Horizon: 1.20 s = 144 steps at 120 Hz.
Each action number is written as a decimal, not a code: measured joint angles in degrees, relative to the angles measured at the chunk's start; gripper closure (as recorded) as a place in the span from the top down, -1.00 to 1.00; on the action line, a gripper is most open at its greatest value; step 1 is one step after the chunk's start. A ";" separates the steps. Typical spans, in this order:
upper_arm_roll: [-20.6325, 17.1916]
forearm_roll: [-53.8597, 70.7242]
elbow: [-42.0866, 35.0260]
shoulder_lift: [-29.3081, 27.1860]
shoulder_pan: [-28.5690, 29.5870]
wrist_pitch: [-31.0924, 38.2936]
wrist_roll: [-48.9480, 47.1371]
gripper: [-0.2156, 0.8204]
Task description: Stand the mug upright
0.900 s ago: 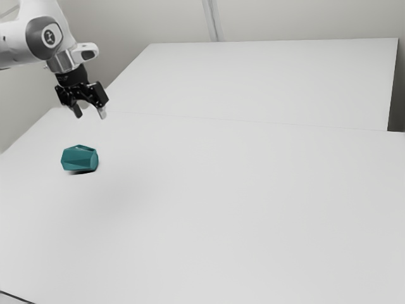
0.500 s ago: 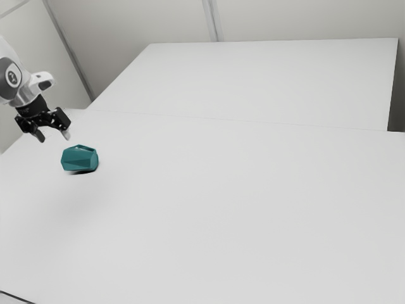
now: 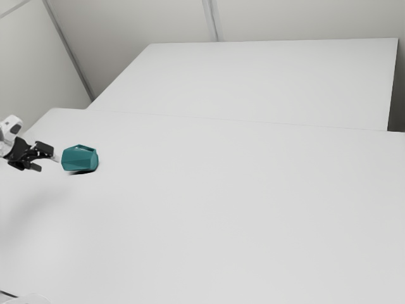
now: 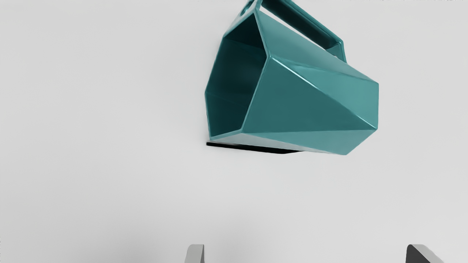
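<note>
One mug [image 4: 307, 98], mouth [image 4: 234, 84] sideways, long axis near-level

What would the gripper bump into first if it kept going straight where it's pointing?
Probably the teal mug lying ahead of the gripper; depth is unclear, so maybe the table.

White tabletop [image 3: 253, 215]; pale wall [image 3: 304, 19] behind, grey strip [image 3: 213, 19] up it; dark line [image 3: 7, 294], exterior view's lower left.

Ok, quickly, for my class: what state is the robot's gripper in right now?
Gripper: open, holding nothing; the mug lies on its side beyond the fingertips.
</note>
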 joint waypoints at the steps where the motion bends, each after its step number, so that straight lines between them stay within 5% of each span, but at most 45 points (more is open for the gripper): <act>1: -0.11 -0.27 0.34 0.40 0.12 0.19 0.51 0.58; 41: -21.56 -3.77 10.76 13.21 22.24 3.32 21.22 0.58; 71: -24.61 -4.22 12.04 17.21 23.17 4.74 32.82 0.58; 144: -26.09 -8.71 6.80 16.43 21.51 9.25 46.80 0.56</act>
